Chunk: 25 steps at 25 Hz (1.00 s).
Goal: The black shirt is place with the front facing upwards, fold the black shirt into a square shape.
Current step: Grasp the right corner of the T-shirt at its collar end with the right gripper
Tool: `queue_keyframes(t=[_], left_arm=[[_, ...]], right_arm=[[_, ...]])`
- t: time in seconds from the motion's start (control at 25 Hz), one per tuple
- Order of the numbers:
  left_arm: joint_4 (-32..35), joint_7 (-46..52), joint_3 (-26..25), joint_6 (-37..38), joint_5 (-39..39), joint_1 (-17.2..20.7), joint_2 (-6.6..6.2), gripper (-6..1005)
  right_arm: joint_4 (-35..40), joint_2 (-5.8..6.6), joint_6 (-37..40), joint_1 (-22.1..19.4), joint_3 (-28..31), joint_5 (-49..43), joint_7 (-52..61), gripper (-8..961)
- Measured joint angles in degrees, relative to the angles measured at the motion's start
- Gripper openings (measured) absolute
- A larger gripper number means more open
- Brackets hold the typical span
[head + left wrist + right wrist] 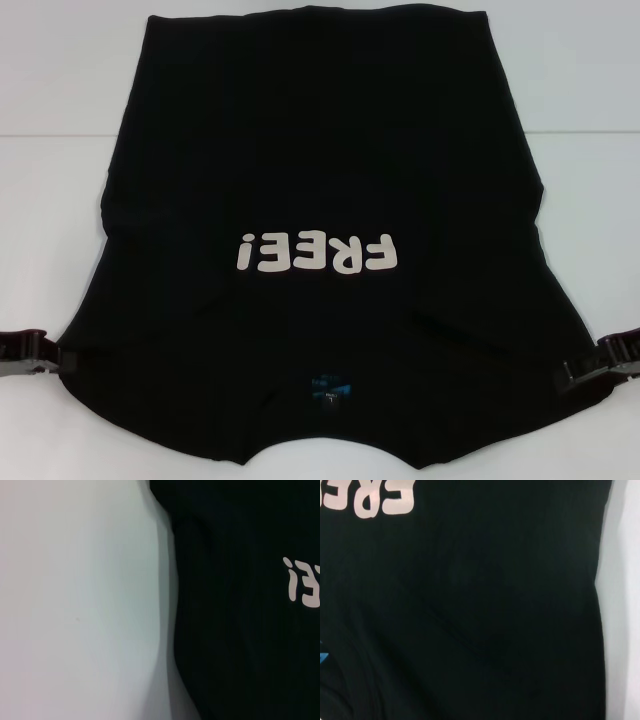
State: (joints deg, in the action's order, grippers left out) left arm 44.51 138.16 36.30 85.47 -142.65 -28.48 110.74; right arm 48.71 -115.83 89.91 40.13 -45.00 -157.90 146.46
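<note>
The black shirt (320, 180) lies spread front-up on the white table (60, 100), collar toward me. Its cream "FREE!" lettering (317, 254) reads upside down from here, and the small blue-marked neck label (330, 385) shows near the front edge. My left gripper (58, 358) sits low at the tip of the shirt's left sleeve. At the right sleeve tip sits my right gripper (574, 374). The left wrist view shows the shirt's edge (240, 630) and part of the lettering (300, 582). Black cloth (470, 620) fills most of the right wrist view.
Bare white table surface (75, 605) borders the shirt on the left, and a narrow strip of it (622, 605) shows beside the cloth on the right. A faint seam line crosses the table behind the shirt's middle (590, 131).
</note>
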Motion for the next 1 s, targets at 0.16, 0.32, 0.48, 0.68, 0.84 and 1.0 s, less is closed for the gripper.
queue_keyframes(t=[0.16, 0.32, 0.48, 0.68, 0.84, 1.0], left_arm=[[-0.03, 0.00, 0.00, -0.05, 0.00, -0.01, 0.00, 34], [-0.04, 0.00, 0.00, -0.05, 0.00, -0.08, 0.00, 35], [-0.04, 0.01, 0.00, -0.04, 0.02, -0.09, 0.00, 37], [-0.02, 0.04, 0.00, -0.04, 0.18, -0.32, 0.08, 40], [-0.04, 0.01, -0.01, -0.05, 0.15, -0.46, 0.09, 41], [-0.04, 0.00, -0.01, -0.07, 0.20, -0.59, 0.09, 43]], right_arm=[[-0.27, -0.03, -0.09, 0.12, -0.07, -0.09, 0.00, 802], [0.06, -0.40, -0.14, 0.14, -0.93, -0.15, -0.03, 793], [0.40, -0.52, -0.15, -0.08, -2.45, -0.19, -0.43, 784], [0.13, -0.67, -0.13, 0.02, -3.21, -0.27, -0.44, 675], [0.35, -0.63, 0.14, 0.04, -3.27, -0.29, -0.43, 535], [0.38, -0.48, 0.17, 0.05, -3.27, -0.31, -0.42, 337]])
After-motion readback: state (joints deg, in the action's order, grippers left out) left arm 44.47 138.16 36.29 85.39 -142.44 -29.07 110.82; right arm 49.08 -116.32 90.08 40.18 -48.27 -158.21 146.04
